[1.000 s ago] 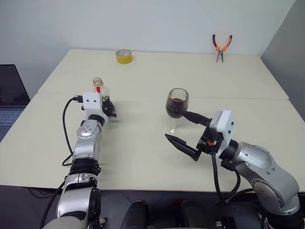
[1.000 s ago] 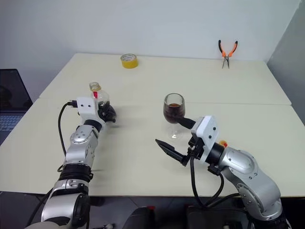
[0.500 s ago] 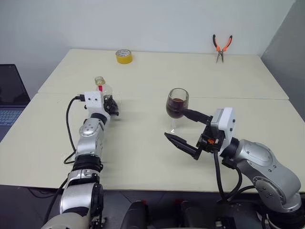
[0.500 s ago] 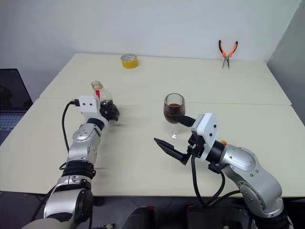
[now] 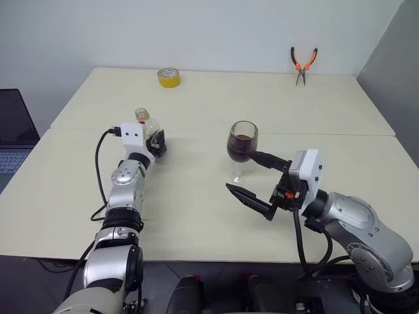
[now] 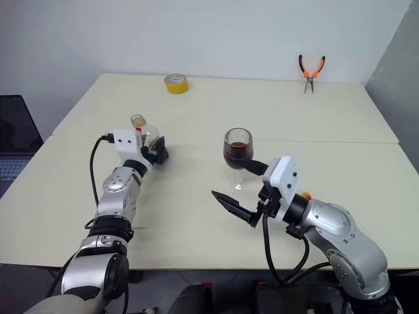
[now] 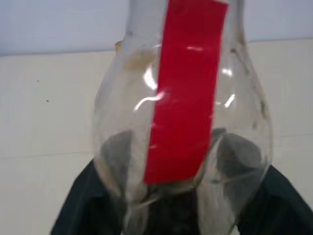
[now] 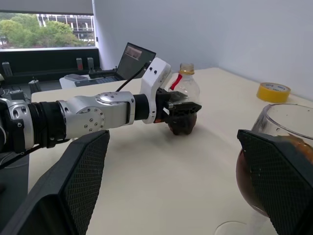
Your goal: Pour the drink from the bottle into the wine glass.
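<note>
The bottle (image 5: 145,124) stands upright on the table (image 5: 196,209) at the left, with a red strip (image 7: 186,93) down its side and a little dark drink at its base (image 8: 182,125). My left gripper (image 5: 157,142) is open, with one finger on each side of the bottle's bulb. The wine glass (image 5: 243,140) stands in the middle of the table, with dark brown drink (image 5: 240,150) filling the lower part of its bowl. My right gripper (image 5: 252,180) is wide open just in front of the glass. One of its fingers (image 5: 267,160) reaches beside the bowl.
A yellow tape roll (image 5: 169,77) lies at the far left of the table. Orange-handled pliers (image 5: 303,64) lie at the far right. A laptop (image 5: 12,134) sits off the table's left side. A seam (image 5: 340,135) crosses the tabletop behind the glass.
The bottle stayed standing upright on the table. The left fingers have spread apart around it. The right arm and the glass kept still.
</note>
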Robot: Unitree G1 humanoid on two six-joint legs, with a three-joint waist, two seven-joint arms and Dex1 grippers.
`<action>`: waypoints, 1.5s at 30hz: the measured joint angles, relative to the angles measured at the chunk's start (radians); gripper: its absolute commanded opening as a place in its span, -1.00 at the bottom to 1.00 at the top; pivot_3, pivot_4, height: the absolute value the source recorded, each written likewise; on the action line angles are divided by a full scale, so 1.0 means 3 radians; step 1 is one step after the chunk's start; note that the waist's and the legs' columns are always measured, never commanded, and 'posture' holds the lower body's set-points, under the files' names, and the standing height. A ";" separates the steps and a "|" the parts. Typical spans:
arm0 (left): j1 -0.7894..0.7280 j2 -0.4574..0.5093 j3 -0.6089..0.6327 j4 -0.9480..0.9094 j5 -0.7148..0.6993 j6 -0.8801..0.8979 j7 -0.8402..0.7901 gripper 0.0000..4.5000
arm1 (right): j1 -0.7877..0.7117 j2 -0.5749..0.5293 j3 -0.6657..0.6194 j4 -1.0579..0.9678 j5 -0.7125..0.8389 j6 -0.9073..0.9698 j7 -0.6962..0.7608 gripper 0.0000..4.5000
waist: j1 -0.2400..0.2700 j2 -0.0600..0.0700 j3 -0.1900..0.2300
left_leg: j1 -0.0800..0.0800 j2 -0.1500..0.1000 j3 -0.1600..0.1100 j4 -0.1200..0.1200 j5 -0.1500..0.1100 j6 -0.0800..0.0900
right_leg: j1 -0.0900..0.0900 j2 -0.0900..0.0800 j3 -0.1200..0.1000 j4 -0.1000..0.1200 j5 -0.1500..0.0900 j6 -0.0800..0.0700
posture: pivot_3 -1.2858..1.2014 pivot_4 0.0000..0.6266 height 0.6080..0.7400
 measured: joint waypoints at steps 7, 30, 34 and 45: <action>0.0093 0.0000 0.0000 -0.0117 -0.0024 -0.0001 -0.0070 0.97 | 0.0002 0.0000 0.0007 0.0001 0.0000 -0.0003 0.0002 1.00 | 0.0000 0.0000 0.0000 | 0.0000 0.0000 0.0000 0.0000 0.0000 0.0000 | 0.0000 0.0000 0.0000 0.0000 0.0000 0.0000 | 0.03 -0.52 1.00; 0.1223 0.0055 0.0048 -0.1905 -0.0161 0.0738 -0.0051 0.97 | 0.0471 0.0023 -0.0110 0.0012 -0.0064 -0.0283 0.0033 1.00 | 0.0001 0.0000 0.0000 | 0.0001 0.0003 -0.0001 -0.0001 0.0000 0.0000 | 0.0003 0.0000 0.0001 -0.0002 0.0000 0.0000 | 0.03 -0.52 1.00; 0.1354 0.0043 0.0057 -0.2262 -0.0122 0.0974 0.0126 0.97 | 0.0787 0.0063 -0.0261 0.0170 -0.0074 -0.0575 0.0146 1.00 | 0.0008 -0.0001 -0.0001 | 0.0003 0.0001 0.0001 -0.0001 -0.0001 0.0000 | 0.0005 -0.0002 0.0003 -0.0004 0.0000 0.0000 | 0.03 -0.52 1.00; 0.1740 -0.0057 0.0034 -0.2643 -0.0134 0.1093 0.0142 0.97 | 0.1165 0.0461 -0.0348 0.0796 -0.0578 -0.1444 0.0028 1.00 | 0.0002 0.0000 -0.0001 | 0.0007 0.0003 0.0002 -0.0005 -0.0001 0.0000 | 0.0006 0.0000 0.0004 -0.0004 -0.0001 0.0001 | 0.03 -0.52 1.00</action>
